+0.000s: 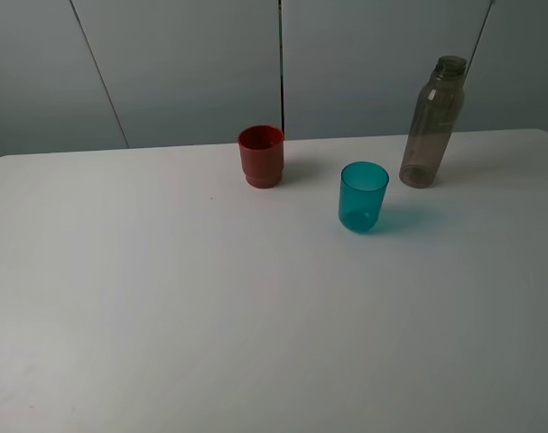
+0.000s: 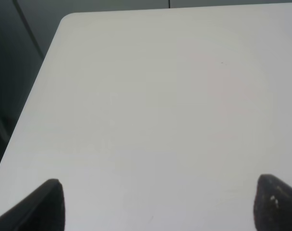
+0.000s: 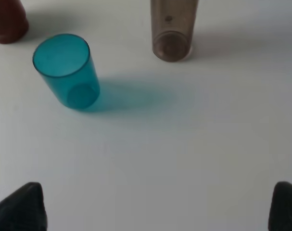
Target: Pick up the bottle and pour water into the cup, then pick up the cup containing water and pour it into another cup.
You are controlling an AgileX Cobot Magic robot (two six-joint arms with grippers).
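White table (image 1: 165,316) fills the high view, grey wall panels (image 1: 183,63) behind it. Near the far edge stands the red cup (image 1: 261,155), upright. The bottle (image 1: 431,122) stands capless toward the far right corner. Between them, a little nearer the front, stands the teal cup (image 1: 363,196), upright, apart from both. The left gripper (image 2: 158,207) hangs over bare table by its left edge, jaws wide and empty. The right gripper (image 3: 158,207) has jaws wide too, holding nothing, facing the teal cup (image 3: 65,70) and bottle (image 3: 172,29).
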